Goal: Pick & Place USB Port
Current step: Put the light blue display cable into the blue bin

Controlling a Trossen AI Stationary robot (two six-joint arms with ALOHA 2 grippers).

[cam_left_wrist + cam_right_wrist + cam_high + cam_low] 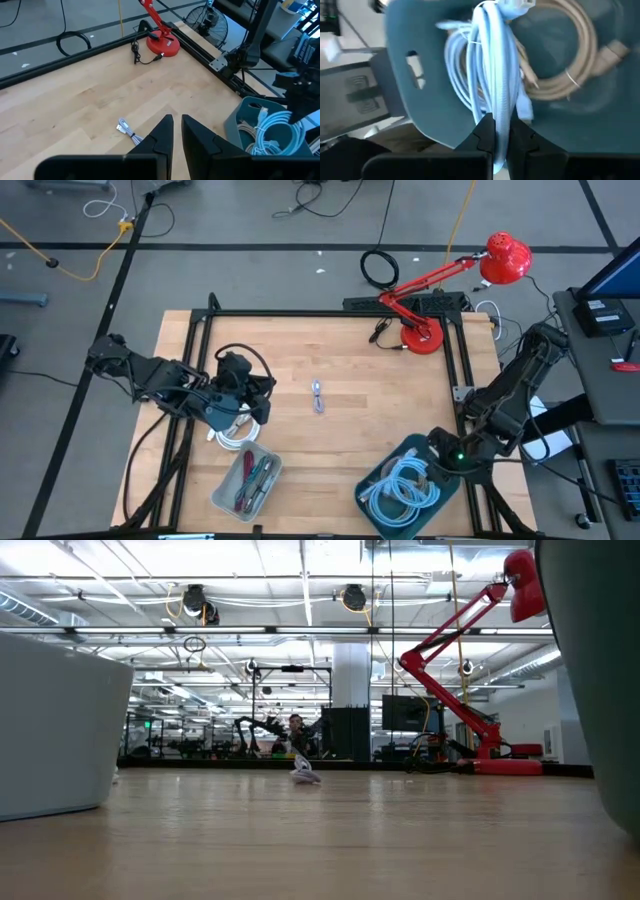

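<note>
Lying ahead of left pincer point(177, 131): USB cable point(128, 130)

Blue bin point(420, 100) cut by frame, small cable point(303, 773) possibly blurred

A small cable point(318, 396) lies mid-table, between the tray point(231, 494) and the lamp point(421, 338).

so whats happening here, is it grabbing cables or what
Yes. The right claw is over the blue bin at the table's front right corner, its fingers closed on a coiled light blue cable. The left claw waits near the table's left side, almost shut and empty. A small bundled cable lies alone mid-table, and a grey tray of tools sits at the front left.
</note>
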